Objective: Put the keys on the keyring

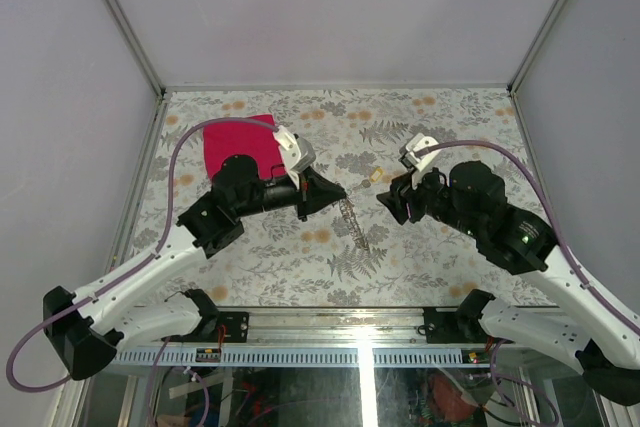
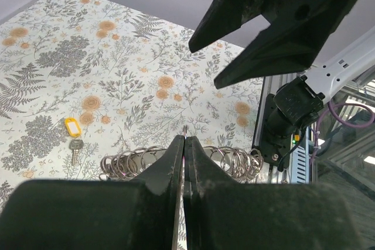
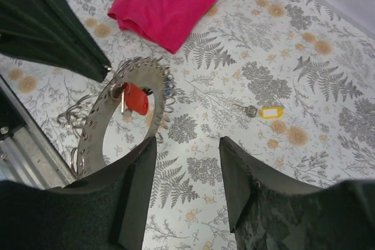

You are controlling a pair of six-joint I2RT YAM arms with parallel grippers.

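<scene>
Black left hand (image 1: 343, 190), purple cable (image 1: 174, 172)

Left hand (image 2: 184, 140) pinched shut; right hand (image 3: 187, 142) parted, facing it.

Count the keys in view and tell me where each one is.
2. A red-headed key hangs inside the keyring gripped by the left hand; a yellow-headed key lies flat on the table, apart from it. Others may be hidden.
</scene>
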